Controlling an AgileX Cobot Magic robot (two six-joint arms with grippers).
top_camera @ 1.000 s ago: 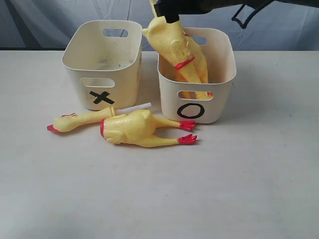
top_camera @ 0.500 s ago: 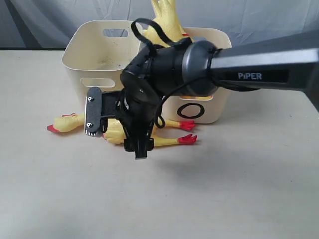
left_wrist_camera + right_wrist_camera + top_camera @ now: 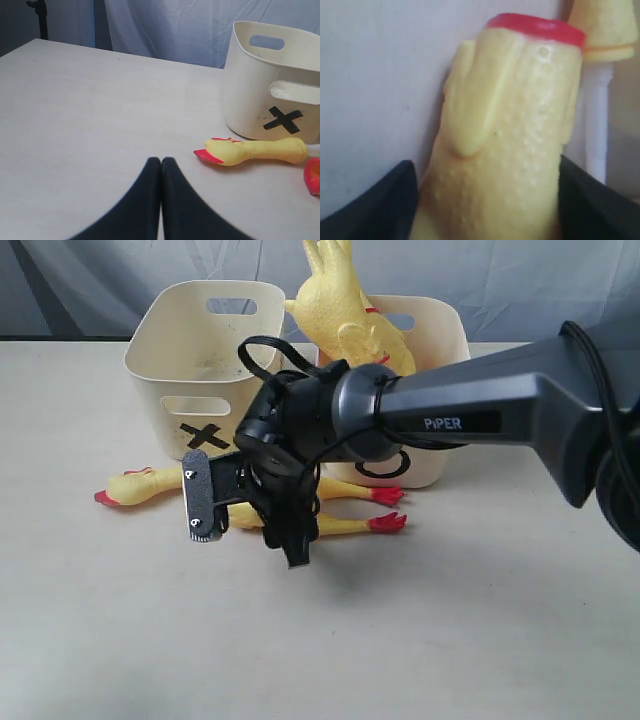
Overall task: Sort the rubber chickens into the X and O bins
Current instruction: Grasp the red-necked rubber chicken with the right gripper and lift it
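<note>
A big yellow rubber chicken (image 3: 345, 526) lies on the table in front of the bins, red feet (image 3: 390, 523) pointing right. My right gripper (image 3: 248, 530) reaches across and is closing on its bumpy body (image 3: 510, 130), one dark finger (image 3: 380, 200) against each side. A yellow head and neck (image 3: 150, 483) lies left of the body, by a white stick (image 3: 597, 115). Another chicken (image 3: 335, 305) stands leaning out of the O bin (image 3: 440, 330). The X bin (image 3: 160, 350) stands to the left. My left gripper (image 3: 161, 160) hovers shut over bare table, holding nothing, short of the red-beaked head (image 3: 225, 151).
The two bins stand side by side at the back of the pale table (image 3: 480, 640). A blue-grey cloth backdrop (image 3: 520, 280) hangs behind them. The X bin (image 3: 250, 100) shows only a few dark specks inside. The right arm's dark housing (image 3: 450, 420) covers the front of the O bin.
The right arm swung down from above the O bin onto the chicken lying on the table. The chicken's feet have since shifted slightly to the right. The chicken in the O bin stays put.
</note>
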